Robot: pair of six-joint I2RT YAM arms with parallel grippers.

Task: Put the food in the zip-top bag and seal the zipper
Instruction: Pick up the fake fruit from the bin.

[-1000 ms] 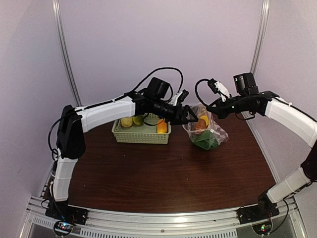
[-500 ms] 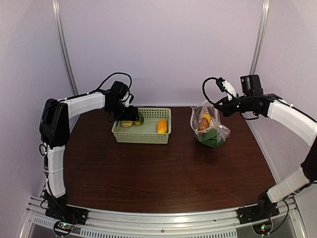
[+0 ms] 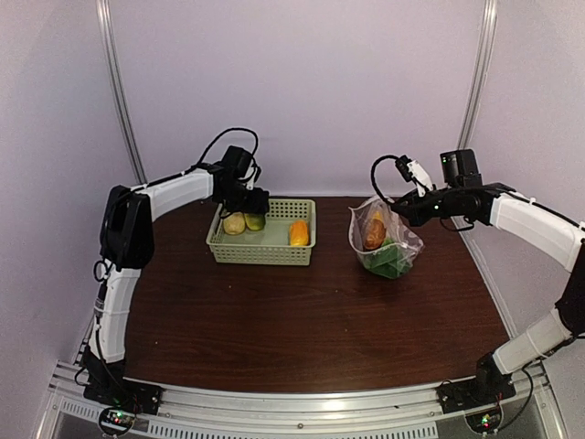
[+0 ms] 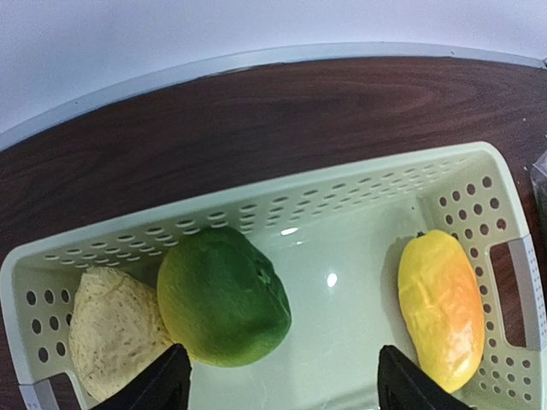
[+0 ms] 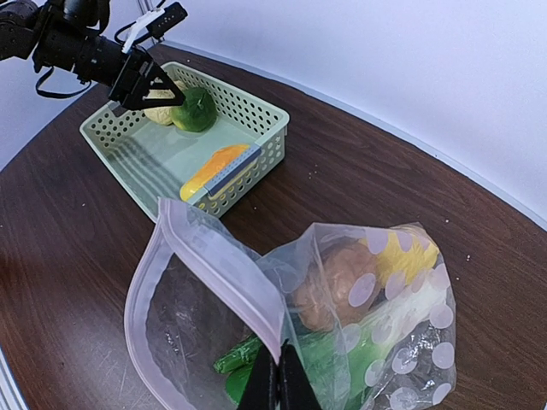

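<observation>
The zip-top bag (image 3: 388,245) stands open on the table right of the basket. My right gripper (image 5: 278,380) is shut on its back right mouth edge and holds it up. The zipper (image 5: 224,258) is the pale strip round the open mouth; I see no slider tab. Inside the bag (image 5: 376,333) are a brownish-orange piece (image 5: 335,286), a yellow piece (image 5: 402,256) and green leafy pieces (image 5: 244,354). My left gripper (image 4: 286,389) is open and empty, low over the basket's left half. Beneath it lie a green-yellow round fruit (image 4: 224,295), a pale knobbly piece (image 4: 115,329) and a yellow-orange mango (image 4: 440,307).
The pale green slatted basket (image 3: 260,256) sits at the back middle of the brown table, its handle end (image 5: 229,169) towards the bag. Purple walls and metal posts close the back and sides. The arms' bases stand on the rail at the near edge.
My left arm has drawn back from the bag's mouth to the left end of the basket, then shifted slightly right over it. The right gripper keeps its hold on the bag's edge.
</observation>
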